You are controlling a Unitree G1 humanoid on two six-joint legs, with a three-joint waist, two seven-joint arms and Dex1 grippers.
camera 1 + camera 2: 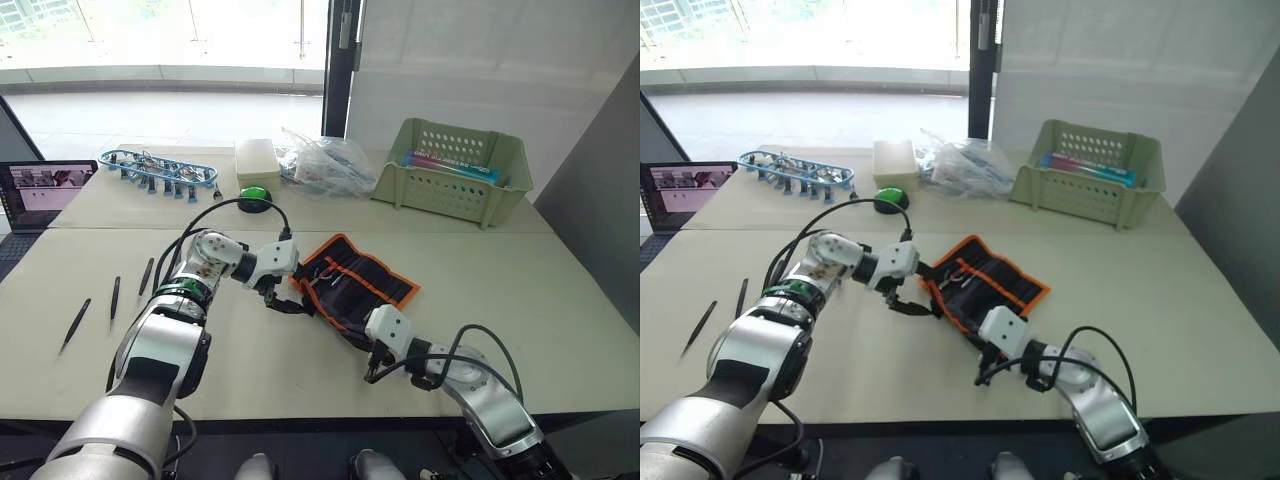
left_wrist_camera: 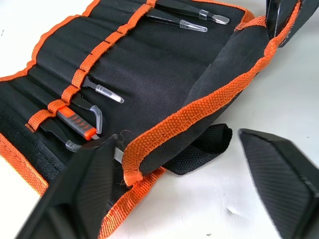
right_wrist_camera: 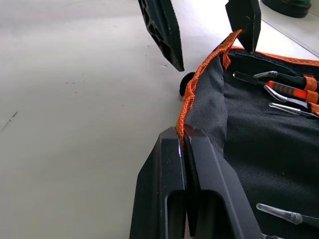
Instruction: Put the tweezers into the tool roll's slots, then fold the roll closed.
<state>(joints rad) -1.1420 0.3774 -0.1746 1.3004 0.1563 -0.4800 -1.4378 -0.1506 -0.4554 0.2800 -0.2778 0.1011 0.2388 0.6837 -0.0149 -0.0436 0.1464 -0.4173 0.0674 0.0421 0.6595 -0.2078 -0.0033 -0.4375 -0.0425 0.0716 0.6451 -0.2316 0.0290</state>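
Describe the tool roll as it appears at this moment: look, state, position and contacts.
The tool roll is black fabric with orange edging, lying open on the table, with several tools tucked in its slots. Its near edge is lifted: the right gripper is shut on the orange hem, and the open left gripper straddles the other end. A black strap pokes out beneath.

You're in a lab or office workspace: pale tables (image 1: 560, 290) pushed together by big windows (image 1: 160, 30), a laptop (image 1: 45, 190), a green button (image 1: 256, 196).
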